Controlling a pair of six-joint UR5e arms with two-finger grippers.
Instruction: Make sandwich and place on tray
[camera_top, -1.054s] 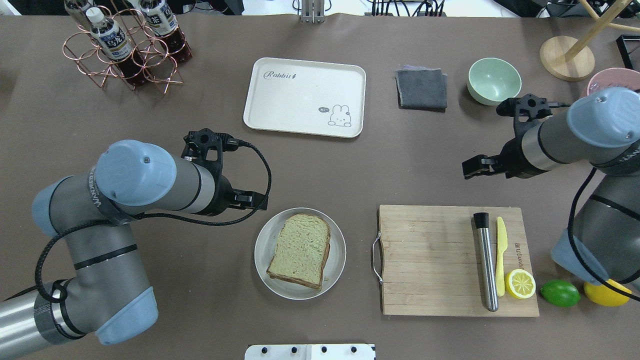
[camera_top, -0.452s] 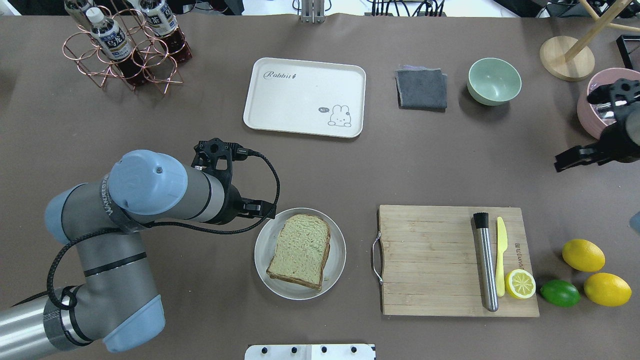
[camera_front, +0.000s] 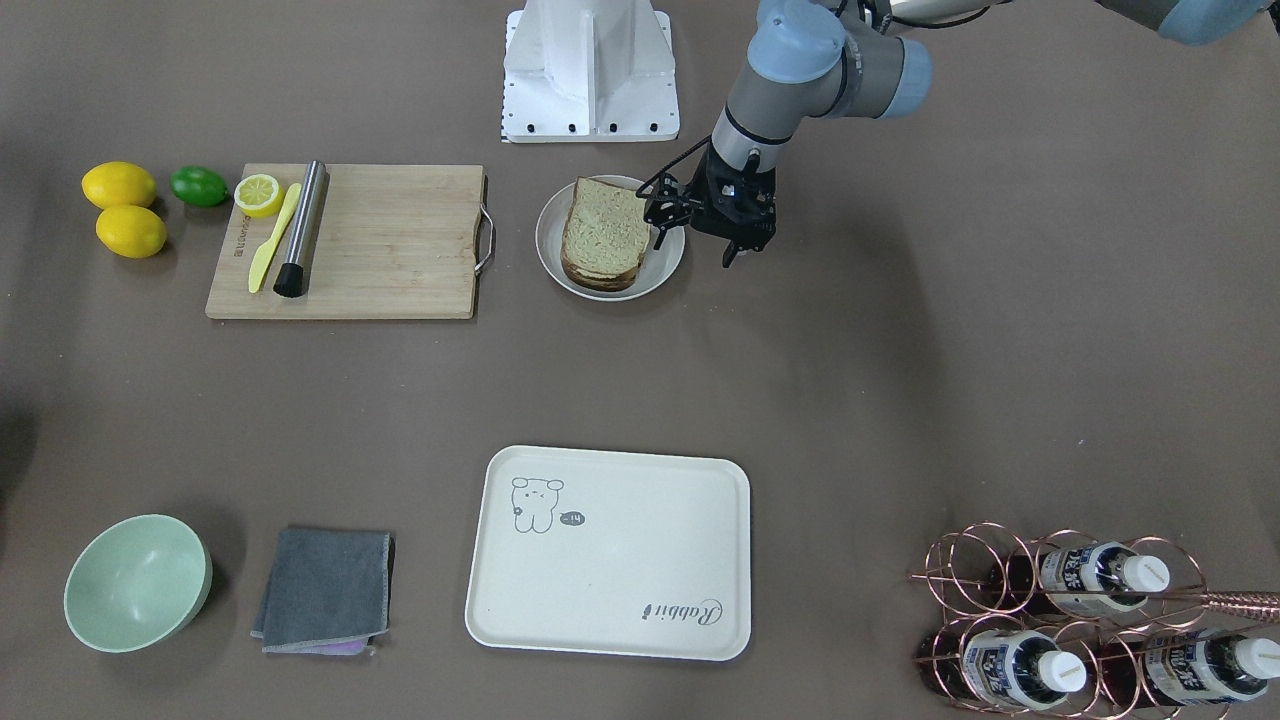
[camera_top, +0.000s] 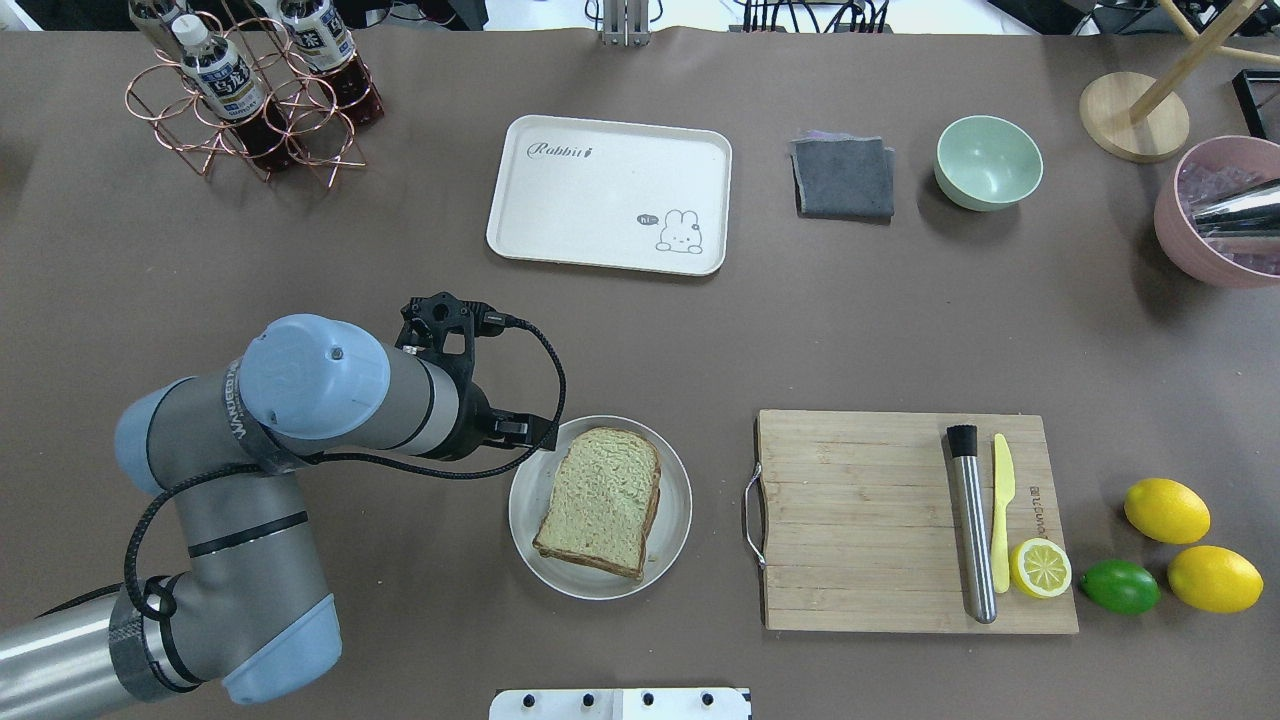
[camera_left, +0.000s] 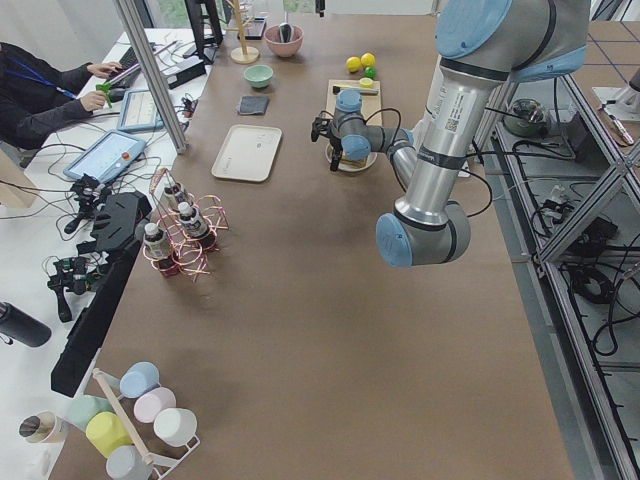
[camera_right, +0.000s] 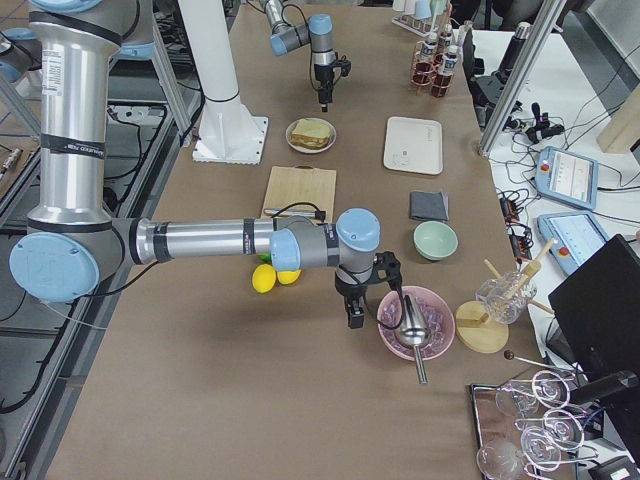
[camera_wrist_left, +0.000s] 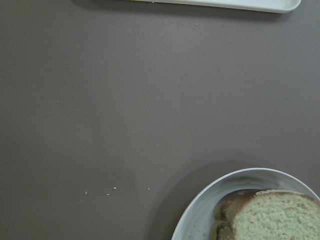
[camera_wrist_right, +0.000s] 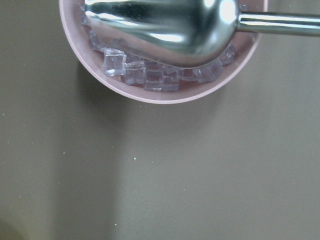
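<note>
The sandwich (camera_top: 600, 498) lies on a round grey-white plate (camera_top: 672, 480) near the table's front; its pale greenish top slice and brown crusts show, and the filling is hidden. It also shows in the front view as the sandwich (camera_front: 603, 232), and its corner in the left wrist view (camera_wrist_left: 267, 215). My left gripper (camera_top: 537, 433) hangs just beside the plate's left rim, fingers apart and empty (camera_front: 746, 250). The cream tray (camera_top: 610, 195) with the rabbit drawing sits bare further back (camera_front: 610, 555). My right gripper (camera_right: 352, 310) appears only in the right side view, by a pink bowl; it is open and empty.
A wooden cutting board (camera_top: 860, 520) right of the plate holds a steel muddler, a yellow knife and a lemon half. Two lemons (camera_top: 1166, 510) and a lime lie beyond it. A grey cloth (camera_top: 843, 178), green bowl (camera_top: 988, 162), pink ice bowl with scoop (camera_top: 1215, 215) and bottle rack (camera_top: 250, 90) line the back.
My left gripper has moved right and nearer, up to the plate's rim. My right arm has swung off the right side of the overhead view, uncovering the pink bowl and a lemon.
</note>
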